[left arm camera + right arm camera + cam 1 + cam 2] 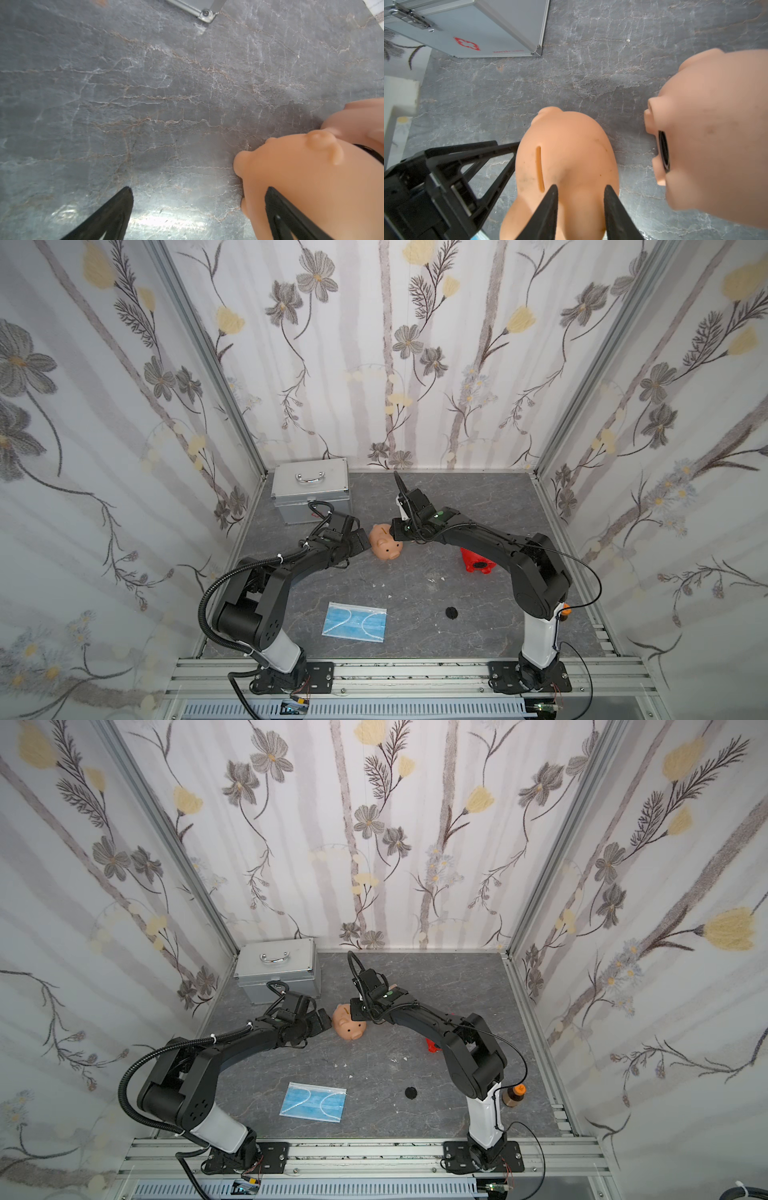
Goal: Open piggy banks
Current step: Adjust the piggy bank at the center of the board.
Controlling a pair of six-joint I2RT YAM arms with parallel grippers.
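The peach pig (386, 545) stands mid-table, slot up. My right gripper (580, 187) sits on its back by the slot, jaws narrowly apart with the tips against the plastic; I cannot tell whether they pinch it. My left gripper (198, 190) gapes wide, one finger (276, 205) touching the pig's rump. Both my arms bend inward from the near rail. A second peach pig (716, 135) lies just beside, black plug (663, 151) seated. The red pig (478, 563) is half hidden by my right forearm. The silver case (309, 489) is closed.

The grey marbled tabletop (498, 497) bears a silver metal case (309, 485), peach plastic pig (384, 545), red plastic pig (476, 562) (half hidden), blue face mask (354, 622), black round plug (451, 612).
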